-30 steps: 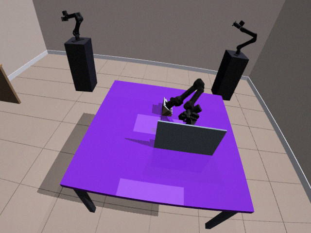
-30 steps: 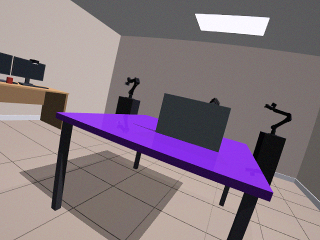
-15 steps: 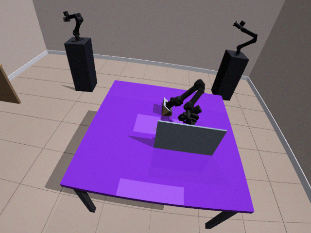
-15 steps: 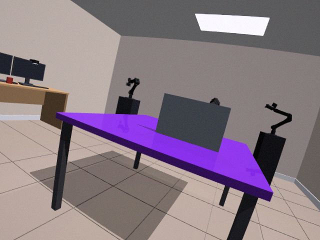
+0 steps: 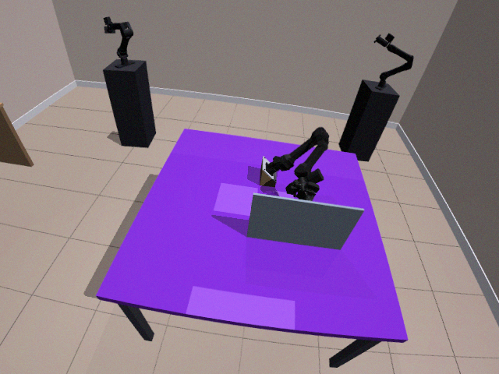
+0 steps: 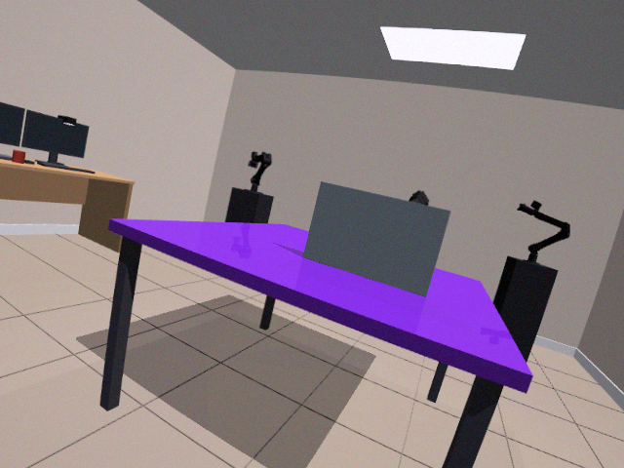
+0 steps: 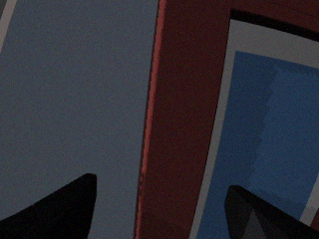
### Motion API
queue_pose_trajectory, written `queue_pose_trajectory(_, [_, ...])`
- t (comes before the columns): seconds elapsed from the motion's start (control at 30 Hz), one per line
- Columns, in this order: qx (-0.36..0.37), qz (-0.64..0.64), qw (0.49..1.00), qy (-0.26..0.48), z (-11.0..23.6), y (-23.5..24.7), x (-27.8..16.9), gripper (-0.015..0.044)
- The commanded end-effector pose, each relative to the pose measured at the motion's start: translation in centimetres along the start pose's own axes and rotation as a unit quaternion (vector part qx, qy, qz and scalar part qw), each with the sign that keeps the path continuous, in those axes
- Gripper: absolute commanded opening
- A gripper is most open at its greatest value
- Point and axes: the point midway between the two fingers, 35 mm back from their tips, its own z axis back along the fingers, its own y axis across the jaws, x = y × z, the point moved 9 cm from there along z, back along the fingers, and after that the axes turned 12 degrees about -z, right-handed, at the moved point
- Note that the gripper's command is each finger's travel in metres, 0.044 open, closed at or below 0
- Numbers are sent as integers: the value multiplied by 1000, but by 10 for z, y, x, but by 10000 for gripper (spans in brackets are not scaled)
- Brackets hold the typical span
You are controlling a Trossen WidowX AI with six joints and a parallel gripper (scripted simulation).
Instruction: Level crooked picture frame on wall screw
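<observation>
Facing the grey wall panel (image 7: 74, 94), the hand (image 7: 159, 226) is seen partly open with nothing gripped; its fingers straddle the left border of the red picture frame (image 7: 179, 107). The frame stands tilted on the purple surface behind the panel, which hides it in the exterior view.

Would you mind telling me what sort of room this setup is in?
It looks like a lab or office workroom: a tiled floor, a wooden desk with monitors in one corner, and a purple table with camera arms on black pedestals beside it.
</observation>
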Motion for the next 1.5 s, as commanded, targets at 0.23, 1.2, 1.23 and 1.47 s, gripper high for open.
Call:
queue_pose_trajectory(0.23, [-1, 2, 1000, 2, 0, 0, 0, 260])
queue_pose_trajectory(1.2, [-1, 2, 1000, 2, 0, 0, -1, 0])
queue_pose_trajectory(1.23, [-1, 2, 1000, 2, 0, 0, -1, 0])
queue_pose_trajectory(1.47, [-1, 2, 1000, 2, 0, 3, -1, 0])
